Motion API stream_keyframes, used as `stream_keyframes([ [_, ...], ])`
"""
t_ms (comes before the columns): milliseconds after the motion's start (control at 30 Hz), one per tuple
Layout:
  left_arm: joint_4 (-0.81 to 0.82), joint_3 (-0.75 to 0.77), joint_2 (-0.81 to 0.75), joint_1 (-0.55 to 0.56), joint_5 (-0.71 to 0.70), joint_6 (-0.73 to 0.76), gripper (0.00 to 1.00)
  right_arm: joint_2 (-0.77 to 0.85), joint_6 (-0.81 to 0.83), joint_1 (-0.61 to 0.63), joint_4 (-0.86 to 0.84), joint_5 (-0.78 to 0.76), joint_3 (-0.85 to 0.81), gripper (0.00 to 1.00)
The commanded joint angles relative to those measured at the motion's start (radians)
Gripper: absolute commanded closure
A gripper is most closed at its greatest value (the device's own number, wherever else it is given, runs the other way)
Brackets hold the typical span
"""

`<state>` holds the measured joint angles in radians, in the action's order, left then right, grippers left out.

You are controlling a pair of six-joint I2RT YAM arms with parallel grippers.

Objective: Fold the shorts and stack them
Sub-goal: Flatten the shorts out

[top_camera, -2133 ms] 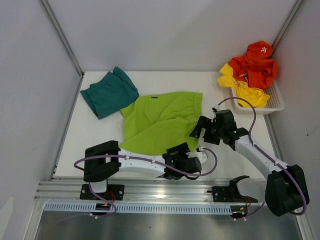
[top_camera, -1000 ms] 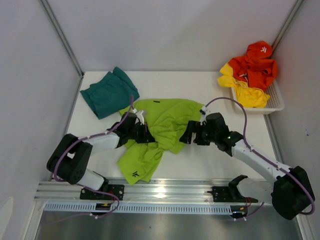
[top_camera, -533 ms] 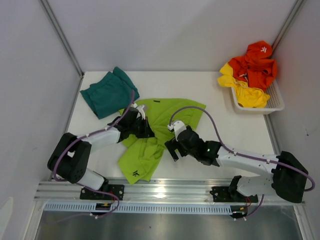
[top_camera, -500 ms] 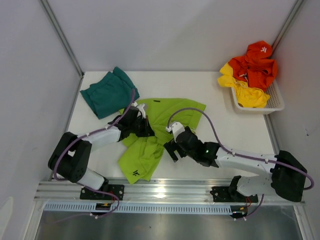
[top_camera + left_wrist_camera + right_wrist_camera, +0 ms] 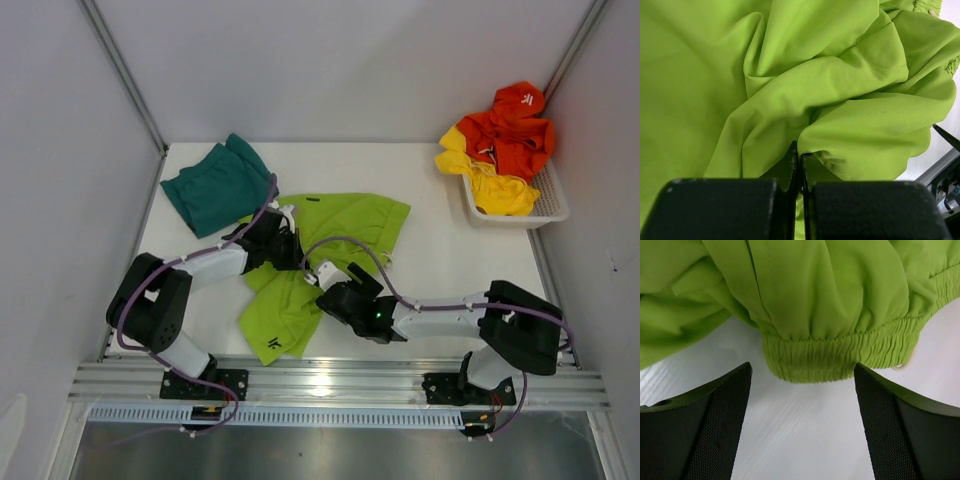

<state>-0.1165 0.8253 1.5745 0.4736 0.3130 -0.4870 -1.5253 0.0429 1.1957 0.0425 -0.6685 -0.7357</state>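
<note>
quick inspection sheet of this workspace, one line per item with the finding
surface: white table, bare parts look clean
job's things: lime green shorts crumpled mid-table, not folded; teal shorts lying at the far left corner
clutter: white basket at the far right, holding orange and yellow garments
grippers: left gripper shut on a fold of the lime green shorts; right gripper open, jaws either side of the elastic waistband, not touching it
cables: purple cable of the right arm loops over the lime green shorts
surroundings: white walls; metal rail along the near edge
</note>
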Motion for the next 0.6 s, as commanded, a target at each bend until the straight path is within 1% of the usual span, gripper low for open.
stream_keyframes([
  [0,-0.005,0.031,-0.010,0.000,-0.005,0.025,1.00,-0.067,0.009,0.007,-0.085,-0.091,-0.065,0.16],
  [100,-0.003,0.028,-0.014,-0.001,0.001,0.025,1.00,-0.120,0.003,0.007,-0.090,-0.101,-0.093,0.20],
  [133,-0.003,0.026,-0.013,0.000,0.001,0.024,1.00,-0.133,0.002,0.008,-0.079,-0.103,-0.111,0.27],
  [167,0.000,0.025,-0.014,-0.001,0.001,0.022,1.00,-0.144,0.002,0.008,-0.075,-0.112,-0.120,0.32],
  [200,0.000,0.025,-0.016,-0.001,0.003,0.021,1.00,-0.160,0.000,0.008,-0.070,-0.112,-0.125,0.41],
  [267,0.003,0.026,-0.019,0.000,0.008,0.021,1.00,-0.168,-0.005,0.010,-0.059,-0.121,-0.136,0.55],
  [300,0.002,0.026,-0.022,0.000,0.011,0.021,1.00,-0.164,-0.009,0.011,-0.056,-0.125,-0.136,0.76],
  [367,-0.006,0.028,-0.028,0.000,0.011,0.022,1.00,-0.144,-0.031,0.015,-0.015,-0.126,-0.133,0.96],
  [400,-0.011,0.028,-0.034,-0.001,0.009,0.025,0.99,-0.122,-0.038,0.018,0.000,-0.122,-0.130,1.00],
  [433,-0.017,0.026,-0.054,-0.001,0.005,0.027,0.98,-0.061,-0.061,0.021,0.038,-0.111,-0.125,1.00],
  [467,-0.023,0.028,-0.067,-0.001,0.001,0.031,0.96,-0.026,-0.073,0.024,0.071,-0.077,-0.123,1.00],
  [500,-0.043,0.031,-0.083,0.000,0.001,0.040,0.90,0.011,-0.090,0.027,0.118,-0.060,-0.134,1.00],
  [533,-0.052,0.031,-0.123,0.000,0.003,0.045,0.87,0.075,-0.106,0.025,0.248,-0.031,-0.152,1.00],
  [567,-0.063,0.031,-0.148,0.002,0.005,0.053,0.83,0.098,-0.156,0.024,0.326,0.002,-0.180,1.00],
])
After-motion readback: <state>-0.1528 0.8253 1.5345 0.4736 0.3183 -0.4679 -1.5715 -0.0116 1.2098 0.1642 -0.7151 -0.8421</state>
